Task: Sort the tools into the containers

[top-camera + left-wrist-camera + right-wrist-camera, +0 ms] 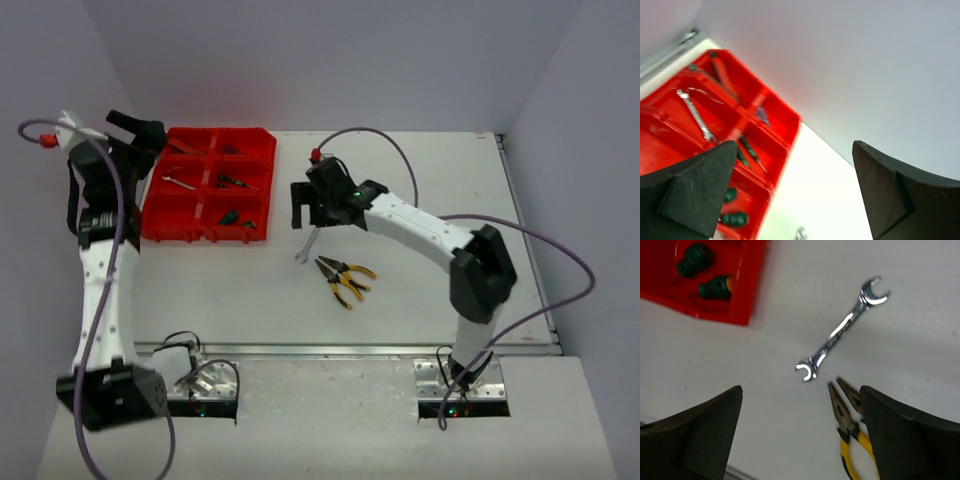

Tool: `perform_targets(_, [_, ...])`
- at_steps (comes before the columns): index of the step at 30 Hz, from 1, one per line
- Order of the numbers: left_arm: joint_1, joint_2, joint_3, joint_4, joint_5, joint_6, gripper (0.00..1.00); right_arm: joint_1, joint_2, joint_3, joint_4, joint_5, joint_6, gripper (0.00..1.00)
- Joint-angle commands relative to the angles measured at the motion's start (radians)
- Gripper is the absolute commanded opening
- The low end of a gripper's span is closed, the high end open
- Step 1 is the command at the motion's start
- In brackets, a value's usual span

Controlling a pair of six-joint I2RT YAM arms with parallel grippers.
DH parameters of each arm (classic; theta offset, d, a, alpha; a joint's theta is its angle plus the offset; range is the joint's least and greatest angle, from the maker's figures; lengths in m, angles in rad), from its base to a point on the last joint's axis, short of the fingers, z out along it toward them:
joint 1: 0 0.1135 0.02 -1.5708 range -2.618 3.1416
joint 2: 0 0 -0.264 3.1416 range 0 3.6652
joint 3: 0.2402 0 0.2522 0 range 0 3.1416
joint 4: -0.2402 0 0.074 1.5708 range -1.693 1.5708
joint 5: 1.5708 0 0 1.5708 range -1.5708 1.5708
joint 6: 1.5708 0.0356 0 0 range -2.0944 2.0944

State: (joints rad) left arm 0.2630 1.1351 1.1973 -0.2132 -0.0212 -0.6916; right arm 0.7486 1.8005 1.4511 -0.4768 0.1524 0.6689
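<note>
The red organiser tray [200,236] stands at the far left. Its compartments hold a silver wrench [695,115], green-handled screwdrivers [752,152] and other small tools. A second silver wrench [308,245] lies on the table right of the tray, also in the right wrist view [842,330]. Yellow-black pliers [345,278] lie just beside it [850,420]. My right gripper [308,215] hovers open and empty above this wrench [800,435]. My left gripper [140,128] is open and empty above the tray's far left corner [795,190].
The tray's near right corner [747,295] with two green handles [695,257] shows in the right wrist view. White walls close the table at the back and both sides. A metal rail [350,350] runs along the near edge.
</note>
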Motion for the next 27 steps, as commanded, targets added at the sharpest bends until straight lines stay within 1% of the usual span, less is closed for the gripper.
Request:
perform_targets(1, [-0.045,-0.388,-0.282,-0.009,0.21,0.004,0.99,0.003,0.252,0.307,-0.255,0.22,0.348,0.99])
perform_targets(3, [-0.065,-0.574,-0.46,-0.001,0.251,0.005,0.99,0.003,0.353,0.389,-0.272,0.262,0.391,0.99])
perform_targets(4, [-0.076,-0.637,-0.515,-0.029,0.252,0.014,0.99,0.003,0.401,0.421,-0.277,0.298,0.407,0.99])
perform_targets(7, [-0.141,-0.689,-0.56,-0.113,0.197,0.081,0.99,0.0,0.465,0.446,-0.328,0.426,0.473,0.99])
perform_targets(9, [-0.145,-0.7,-0.559,-0.167,0.15,0.147,0.99,0.001,0.467,0.42,-0.327,0.456,0.503,0.99])
perform_targets(11, [-0.145,-0.709,-0.563,-0.184,0.131,0.172,1.0,0.001,0.479,0.4,-0.26,0.431,0.466,0.96])
perform_targets(14, [-0.145,-0.729,-0.567,-0.164,0.201,0.181,1.0,-0.002,0.551,0.456,-0.234,0.37,0.393,0.89])
perform_targets(16, [-0.15,-0.729,-0.564,-0.172,0.209,0.188,1.0,-0.006,0.6,0.486,-0.238,0.333,0.381,0.79])
perform_targets(19, [-0.16,-0.728,-0.564,-0.162,0.252,0.199,1.0,-0.017,0.636,0.473,-0.236,0.273,0.408,0.58])
perform_targets(20, [-0.164,-0.727,-0.564,-0.161,0.255,0.198,1.0,-0.017,0.638,0.46,-0.232,0.264,0.418,0.5])
perform_targets(21, [-0.171,-0.727,-0.564,-0.162,0.257,0.199,1.0,-0.017,0.639,0.444,-0.227,0.258,0.424,0.39])
perform_targets(22, [-0.174,-0.725,-0.562,-0.164,0.258,0.201,1.0,-0.017,0.635,0.427,-0.226,0.255,0.432,0.33])
perform_targets(25, [-0.183,-0.718,-0.555,-0.167,0.26,0.208,1.0,-0.013,0.625,0.399,-0.229,0.257,0.435,0.19])
perform_targets(27, [-0.186,-0.709,-0.55,-0.166,0.262,0.211,1.0,-0.006,0.625,0.397,-0.239,0.266,0.426,0.13])
